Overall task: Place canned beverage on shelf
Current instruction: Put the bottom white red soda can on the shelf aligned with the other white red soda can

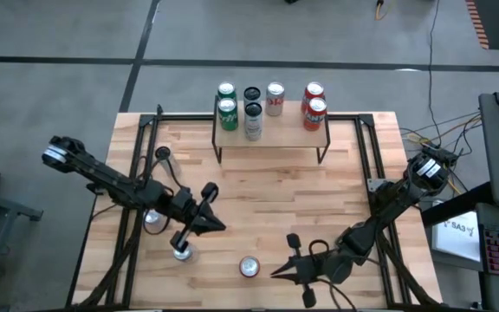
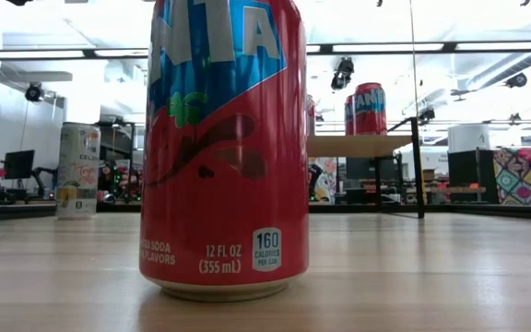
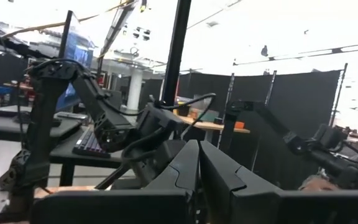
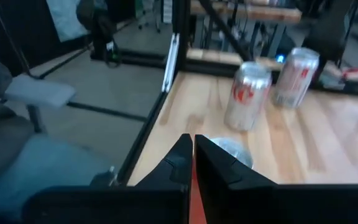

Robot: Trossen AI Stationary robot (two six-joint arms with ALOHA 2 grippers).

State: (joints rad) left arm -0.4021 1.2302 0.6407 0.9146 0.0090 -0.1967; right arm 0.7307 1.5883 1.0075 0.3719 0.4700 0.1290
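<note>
A red beverage can (image 1: pixel 249 267) stands upright on the tabletop near the front edge; it fills the low view (image 2: pixel 224 148). My right gripper (image 1: pixel 277 273) is shut just to its right, pointing left at it, with the can's silver top (image 4: pixel 232 149) just past the fingertips (image 4: pixel 192 149). My left gripper (image 1: pixel 219 227) is shut above the table left of centre, pointing right and a little up (image 3: pixel 199 152). The shelf (image 1: pixel 271 139) stands at the far middle on thin black legs and carries several upright cans (image 1: pixel 253 121).
Two more cans (image 1: pixel 183 251) (image 1: pixel 152 218) stand on the table at the front left, under my left arm; the right wrist view shows them too (image 4: pixel 247 93) (image 4: pixel 296 76). Black frame rails (image 1: pixel 137 165) (image 1: pixel 372 165) run along both table sides. Bare wood lies between shelf and grippers.
</note>
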